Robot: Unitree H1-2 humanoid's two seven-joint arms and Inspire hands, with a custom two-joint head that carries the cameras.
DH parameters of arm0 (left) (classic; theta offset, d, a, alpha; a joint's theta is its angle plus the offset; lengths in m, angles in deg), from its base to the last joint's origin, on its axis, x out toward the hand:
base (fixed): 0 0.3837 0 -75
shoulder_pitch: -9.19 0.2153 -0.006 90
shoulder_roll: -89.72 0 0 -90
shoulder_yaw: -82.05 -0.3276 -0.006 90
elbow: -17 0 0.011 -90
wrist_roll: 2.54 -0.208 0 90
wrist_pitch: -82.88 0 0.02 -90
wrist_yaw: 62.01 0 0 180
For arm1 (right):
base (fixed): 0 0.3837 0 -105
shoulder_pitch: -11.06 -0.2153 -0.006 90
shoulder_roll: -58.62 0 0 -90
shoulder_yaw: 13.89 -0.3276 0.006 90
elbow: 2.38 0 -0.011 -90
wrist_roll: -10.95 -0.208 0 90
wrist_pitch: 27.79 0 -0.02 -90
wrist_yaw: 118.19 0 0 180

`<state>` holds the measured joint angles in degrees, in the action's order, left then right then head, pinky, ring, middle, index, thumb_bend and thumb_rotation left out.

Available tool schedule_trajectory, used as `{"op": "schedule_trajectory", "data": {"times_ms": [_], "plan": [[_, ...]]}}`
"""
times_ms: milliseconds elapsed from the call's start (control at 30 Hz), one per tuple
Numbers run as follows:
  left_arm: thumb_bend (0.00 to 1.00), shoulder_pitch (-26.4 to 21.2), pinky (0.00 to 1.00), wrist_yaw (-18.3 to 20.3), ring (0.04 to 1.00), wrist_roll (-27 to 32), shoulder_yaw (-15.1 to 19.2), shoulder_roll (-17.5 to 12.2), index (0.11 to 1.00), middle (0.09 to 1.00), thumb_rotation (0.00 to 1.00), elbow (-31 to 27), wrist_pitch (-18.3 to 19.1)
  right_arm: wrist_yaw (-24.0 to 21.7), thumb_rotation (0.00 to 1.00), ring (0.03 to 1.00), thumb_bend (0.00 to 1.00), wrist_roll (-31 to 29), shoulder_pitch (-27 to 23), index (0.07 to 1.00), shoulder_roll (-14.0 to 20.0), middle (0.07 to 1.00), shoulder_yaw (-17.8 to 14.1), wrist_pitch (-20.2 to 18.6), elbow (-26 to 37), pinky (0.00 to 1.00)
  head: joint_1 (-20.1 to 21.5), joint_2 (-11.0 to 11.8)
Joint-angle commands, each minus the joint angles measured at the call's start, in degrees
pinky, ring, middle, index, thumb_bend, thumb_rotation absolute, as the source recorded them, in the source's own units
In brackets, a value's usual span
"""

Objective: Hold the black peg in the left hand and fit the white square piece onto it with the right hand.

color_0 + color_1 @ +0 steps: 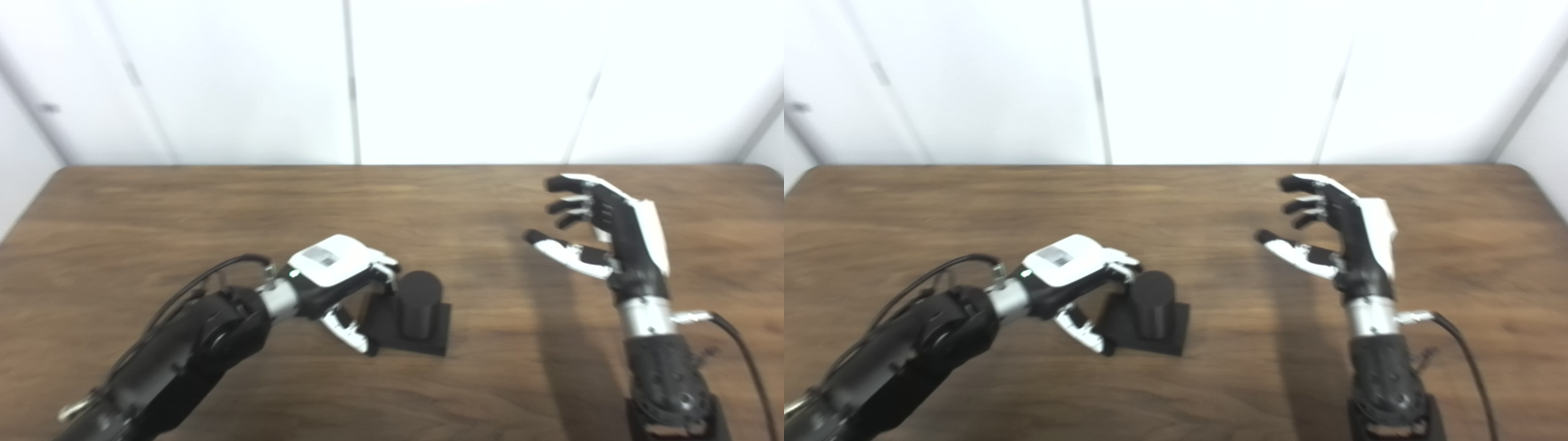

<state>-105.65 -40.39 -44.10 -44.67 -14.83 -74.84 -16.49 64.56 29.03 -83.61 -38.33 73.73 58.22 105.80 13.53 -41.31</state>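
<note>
A black round peg [420, 301] stands upright on its square black base [436, 340] on the wooden table [392, 202], left of the middle. My left hand [335, 269] lies right at its left side. The fingers reach the peg's top left and the thumb lies at the base's front left corner, with the fingers still apart. My right hand [603, 229] is raised over the table's right part, open and empty, palm facing left. No white square piece shows in either view.
White wall panels stand behind the table's far edge [392, 165]. A black cable [744, 355] runs from my right wrist toward the bottom right. Another cable [202, 282] loops over my left forearm.
</note>
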Motion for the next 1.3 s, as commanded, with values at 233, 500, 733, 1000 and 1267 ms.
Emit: {"op": "schedule_trajectory", "data": {"times_ms": [233,500,733,1000,1267], "plan": [[0.52,3.3,0.78,0.8,0.868,-9.6,-4.1,-2.9,0.493,0.866,0.07,3.2,-6.8,-6.6,0.0,0.614,0.6,3.9,-8.8,0.672,8.8,0.707,-0.3,-6.2,5.3,0.49,4.7,2.5],[0.52,4.4,0.76,-0.5,0.859,-9.9,-3.2,-3.9,0.492,0.856,0.07,3.0,-7.8,-25.5,0.08,0.777,0.71,11.6,-18.4,0.781,26.6,0.846,5.1,-17.9,5.9,0.61,7.8,4.9],[0.52,5.2,0.77,-0.5,0.864,-9.6,-3.1,-4.4,0.492,0.86,0.07,2.9,-7.6,-37.0,0.12,0.885,0.85,17.5,-24.9,0.854,37.2,0.913,11.9,-20.4,1.7,0.78,9.3,5.9],[0.52,5.9,0.75,-1.7,0.855,-9.0,-2.0,-4.6,0.492,0.856,0.06,2.9,-8.3,-46.1,0.14,0.994,0.92,29.1,-31.6,0.918,41.8,0.994,20.5,-18.9,-6.5,0.93,11.0,6.9],[0.52,6.7,0.77,-1.6,0.862,-8.5,-1.2,-4.8,0.492,0.855,0.06,2.7,-9.2,-48.4,0.14,0.991,0.91,37.6,-35.7,0.93,40.1,0.988,25.2,-16.3,-15.1,0.94,11.5,7.3]]}}
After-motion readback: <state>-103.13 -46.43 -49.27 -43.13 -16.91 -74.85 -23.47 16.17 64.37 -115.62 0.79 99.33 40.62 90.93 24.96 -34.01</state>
